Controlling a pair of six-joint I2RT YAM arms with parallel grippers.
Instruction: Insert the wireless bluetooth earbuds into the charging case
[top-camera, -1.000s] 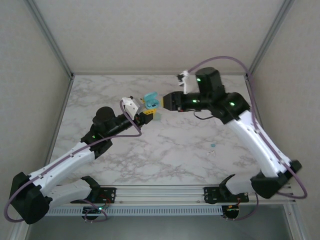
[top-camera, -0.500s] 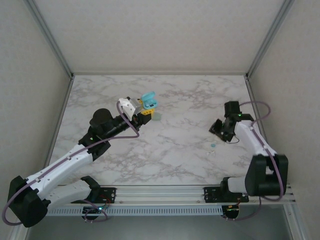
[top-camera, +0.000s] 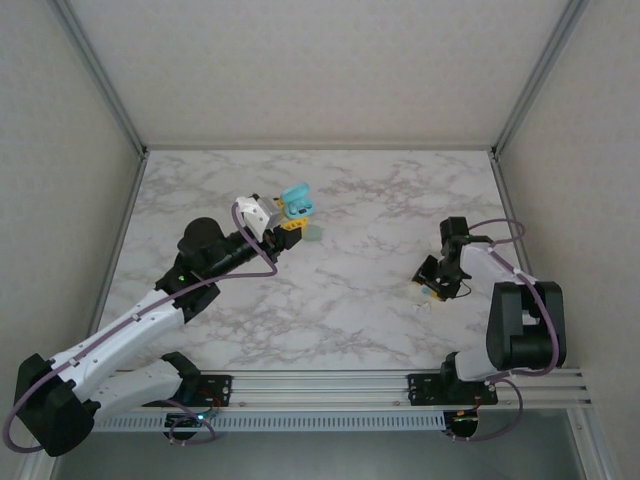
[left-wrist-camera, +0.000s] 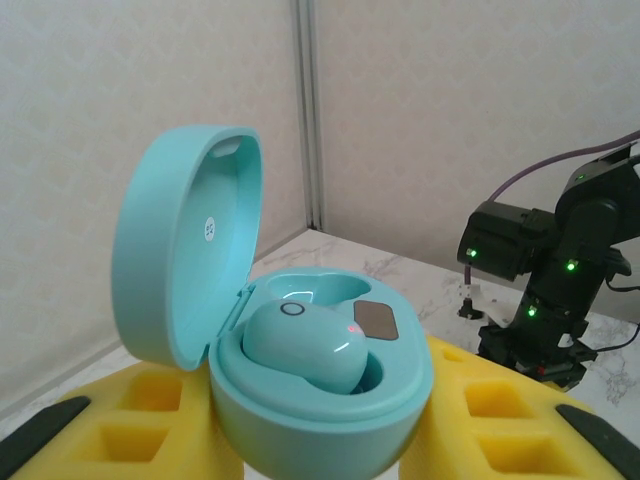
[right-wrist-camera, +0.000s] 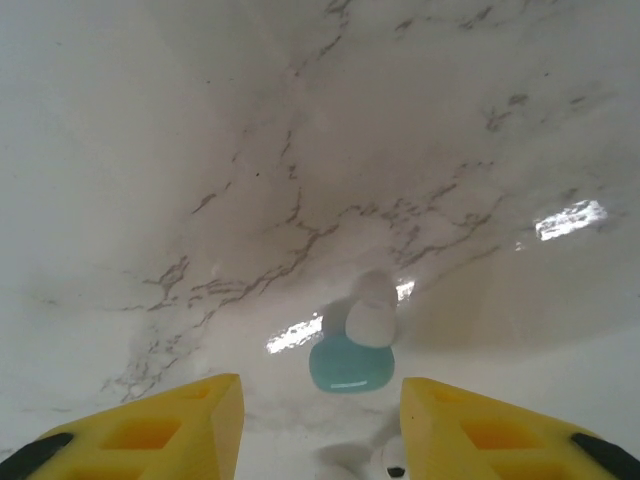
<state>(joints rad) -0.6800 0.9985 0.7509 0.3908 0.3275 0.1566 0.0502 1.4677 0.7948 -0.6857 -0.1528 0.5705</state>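
Marbled white bench (top-camera: 350, 310), enclosed by pale walls. The left claw (top-camera: 290, 222) is clamped on the charging case (left-wrist-camera: 320, 410) and holds it clear of the bench, its lid (left-wrist-camera: 185, 250) swung open. One seated earbud (left-wrist-camera: 305, 345) fills its well, and the neighbouring empty well (left-wrist-camera: 322, 288) awaits the other. Well apart, at the right side of the bench, the right claw (right-wrist-camera: 320, 400) is lowered to the surface with its yellow fingers (right-wrist-camera: 180, 425) apart. They straddle the loose earbud (right-wrist-camera: 350, 368), which lies flat with its white tip (right-wrist-camera: 372, 318) pointing away from the wrist camera. No contact is visible.

Probable hazards:
- **Uneven contact.** The loose earbud lies nearer the finger on the right of the wrist view, so that finger would likely meet it first and shove or spin it.
- **Slippage.** Its small, glossy, rounded body could squirt out from between closing pads.
- **Poor orientation.** A grasp on the soft tip, or a twisted one, would leave the earbud badly aligned with the empty well.
- **Disturbing the case.** Pressure at insertion could tilt the case in its grip, jolt the seated earbud, or knock the lid shut.
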